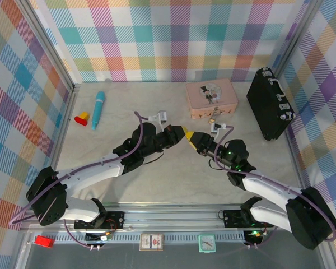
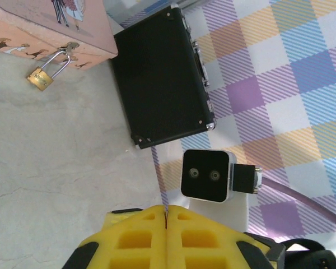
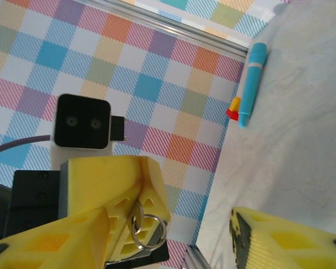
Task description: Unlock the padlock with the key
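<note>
We logged the padlock (image 2: pixel 39 78) locked on the pink tin (image 1: pixel 211 100) at 1 o'clock. Left hand (image 2: pixel 166 216) pinched the key (image 3: pixel 139 223), right hand (image 1: pixel 194 138) gaped; unlocking was outstanding.

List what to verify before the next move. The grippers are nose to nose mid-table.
1. Key hold: left gripper is shut on the key, with its ring dangling out: ok.
2. Receiver: right gripper is open, with a finger on either side of the left gripper's tip: ok.
3. Blade exposed enough to regrip: cannot tell, it is hidden.
4. Target: padlock hangs from the hasp of the pink tin, shackle closed: ok.
5. Keyhole facing the grippers: cannot tell.
</note>
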